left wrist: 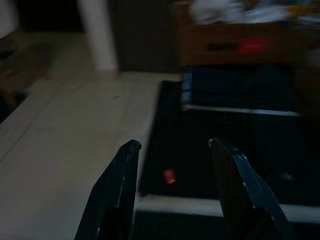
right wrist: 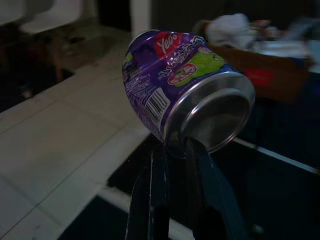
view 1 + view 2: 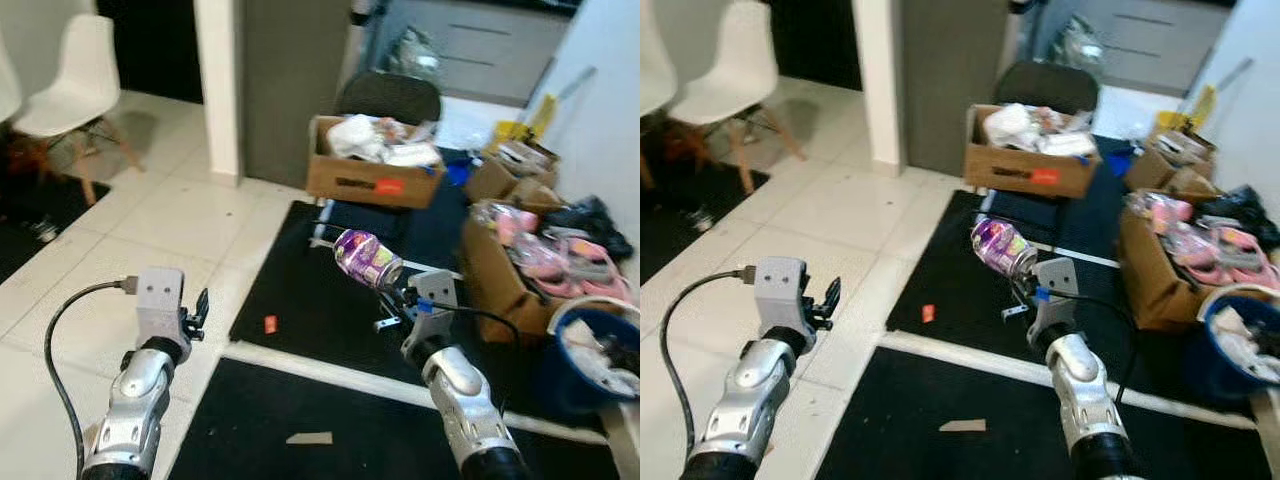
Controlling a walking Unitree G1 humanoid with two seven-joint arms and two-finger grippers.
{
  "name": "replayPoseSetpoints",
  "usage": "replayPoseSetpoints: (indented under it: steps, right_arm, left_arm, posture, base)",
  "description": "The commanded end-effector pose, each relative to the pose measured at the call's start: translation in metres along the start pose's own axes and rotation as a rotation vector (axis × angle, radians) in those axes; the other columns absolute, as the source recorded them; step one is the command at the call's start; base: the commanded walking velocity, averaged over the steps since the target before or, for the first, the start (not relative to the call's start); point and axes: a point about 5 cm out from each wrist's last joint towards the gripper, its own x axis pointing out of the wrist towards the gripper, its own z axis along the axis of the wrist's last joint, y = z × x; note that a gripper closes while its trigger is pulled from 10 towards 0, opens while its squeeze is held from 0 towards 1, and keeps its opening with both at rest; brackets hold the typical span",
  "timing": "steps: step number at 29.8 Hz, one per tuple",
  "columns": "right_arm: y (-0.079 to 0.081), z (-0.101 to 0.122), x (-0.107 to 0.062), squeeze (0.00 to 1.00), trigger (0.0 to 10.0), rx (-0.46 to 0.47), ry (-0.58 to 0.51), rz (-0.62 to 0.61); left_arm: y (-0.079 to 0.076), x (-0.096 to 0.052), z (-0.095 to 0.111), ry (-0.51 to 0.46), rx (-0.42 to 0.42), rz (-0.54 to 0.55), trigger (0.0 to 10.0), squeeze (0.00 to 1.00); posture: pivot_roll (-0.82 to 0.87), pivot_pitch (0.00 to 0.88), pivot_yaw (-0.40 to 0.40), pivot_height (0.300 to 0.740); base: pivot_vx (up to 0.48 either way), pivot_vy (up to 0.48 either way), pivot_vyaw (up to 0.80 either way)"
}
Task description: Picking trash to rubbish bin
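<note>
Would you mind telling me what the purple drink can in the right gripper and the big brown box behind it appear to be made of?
The purple drink can looks like thin aluminium: bare silvery concave base, glossy printed wall, slightly dented. The right gripper pinches its rim. The brown box looks like matte corrugated cardboard, judging by its folded flaps.

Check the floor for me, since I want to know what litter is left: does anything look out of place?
Yes. A small red scrap lies on the black mat near its left edge, and a pale paper scrap lies on the nearer mat. The right gripper holds a dented purple can above the floor.
</note>
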Motion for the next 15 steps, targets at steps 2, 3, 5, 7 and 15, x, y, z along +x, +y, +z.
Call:
replayPoseSetpoints:
  steps: [2, 3, 5, 7, 15]
  right_arm:
    - [0.008, -0.002, 0.0, 0.0, 10.0, 0.046, -0.025, 0.008]
    - [0.011, -0.003, -0.001, 0.0, 10.0, 0.053, -0.029, 0.018]
    - [0.013, -0.004, -0.001, 0.0, 10.0, 0.055, -0.031, 0.025]
    - [0.014, -0.005, -0.002, 0.0, 10.0, 0.059, -0.03, 0.026]
    - [0.016, -0.007, -0.006, 0.0, 10.0, 0.076, -0.036, 0.05]
  left_arm:
    - [0.001, 0.0, 0.004, 0.004, 0.043, -0.034, 10.0, 0.0]
    - [0.001, 0.0, 0.005, 0.008, 0.049, -0.045, 10.0, 0.0]
    - [0.001, 0.001, 0.005, 0.01, 0.052, -0.052, 10.0, 0.0]
    - [0.001, 0.0, 0.005, 0.011, 0.053, -0.058, 10.0, 0.0]
    - [0.004, 0.003, 0.004, 0.025, 0.003, -0.022, 10.0, 0.0]
  posture:
    - [0.02, 0.072, 0.033, 0.74]
    - [0.03, 0.071, 0.054, 0.74]
    - [0.03, 0.071, 0.054, 0.74]
    - [0.03, 0.071, 0.068, 0.74]
    - [0.02, 0.075, 0.077, 0.74]
  base:
    - [0.0, 0.0, -0.8]
    - [0.0, 0.0, 0.0]
    - [0.0, 0.0, 0.0]
    - [0.0, 0.0, 0.0]
    - [0.0, 0.0, 0.0]
